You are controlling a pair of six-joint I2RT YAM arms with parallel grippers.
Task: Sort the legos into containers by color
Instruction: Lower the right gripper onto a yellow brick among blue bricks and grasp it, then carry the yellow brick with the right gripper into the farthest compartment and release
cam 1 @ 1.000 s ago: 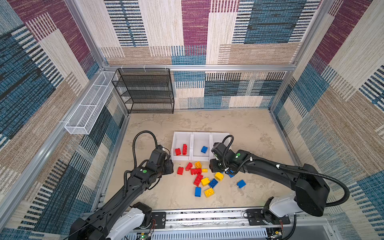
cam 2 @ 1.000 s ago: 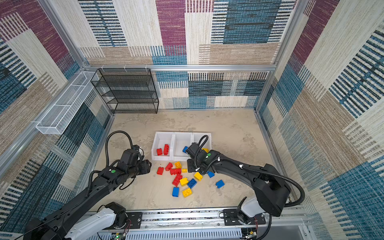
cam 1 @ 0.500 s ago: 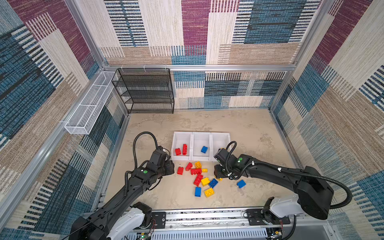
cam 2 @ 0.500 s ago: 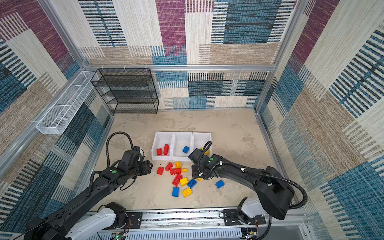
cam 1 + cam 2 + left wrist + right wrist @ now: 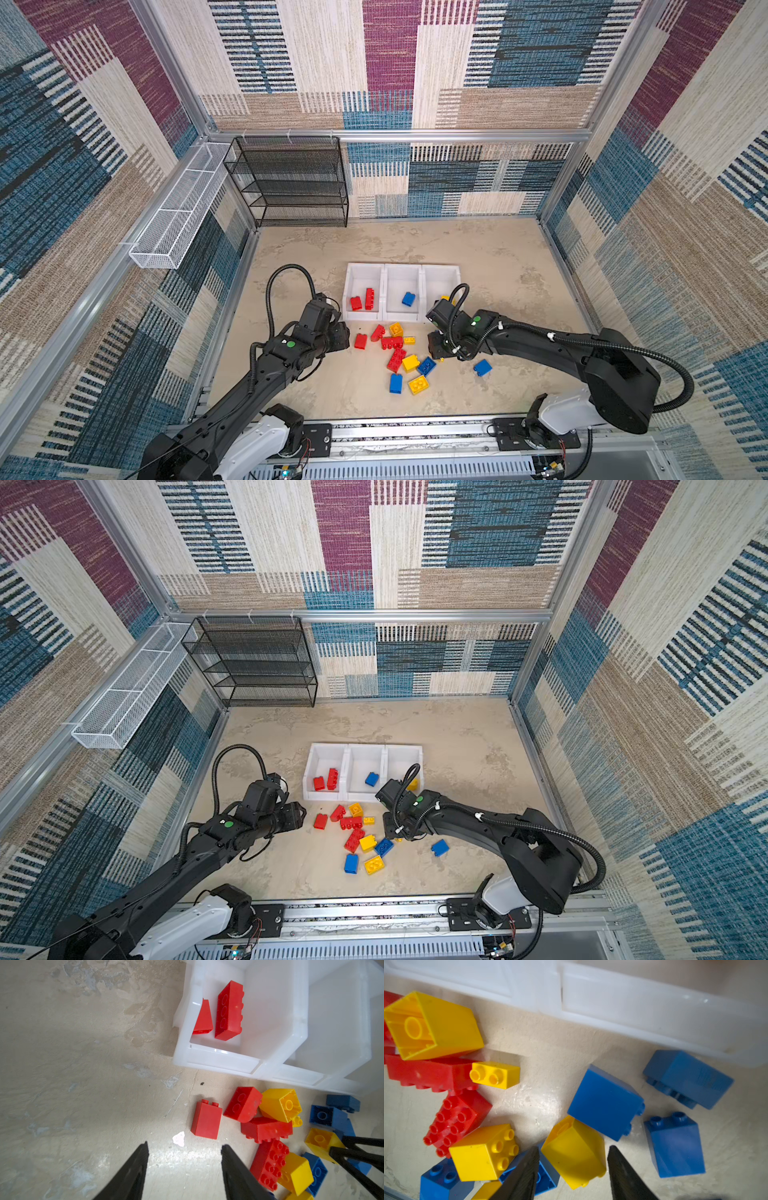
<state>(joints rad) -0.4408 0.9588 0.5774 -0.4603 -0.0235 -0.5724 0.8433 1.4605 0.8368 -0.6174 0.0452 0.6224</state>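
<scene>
Three joined white containers [image 5: 384, 268] [image 5: 347, 748] stand mid-floor. The left one holds two red legos [image 5: 362, 300] [image 5: 228, 1012], the middle one a blue brick [image 5: 408, 299], the right one a yellow brick [image 5: 412, 784] half hidden by my right arm. A loose pile of red, yellow and blue legos [image 5: 399, 353] lies in front. My left gripper [image 5: 184, 1145] [image 5: 345, 332] is open and empty, just short of a red brick [image 5: 205, 1122]. My right gripper [image 5: 573, 1148] [image 5: 438, 353] is open, fingers either side of a tilted yellow brick [image 5: 574, 1155], with small gaps showing.
A lone blue brick [image 5: 482, 368] lies right of the pile, under my right arm. A black mesh rack [image 5: 291, 183] stands at the back left, a white wire basket [image 5: 178, 216] hangs on the left wall. The arms' base rail [image 5: 395, 432] runs along the front edge.
My right gripper has come back from the front of the right container and lowered onto the right edge of the pile. The left arm has barely moved.
</scene>
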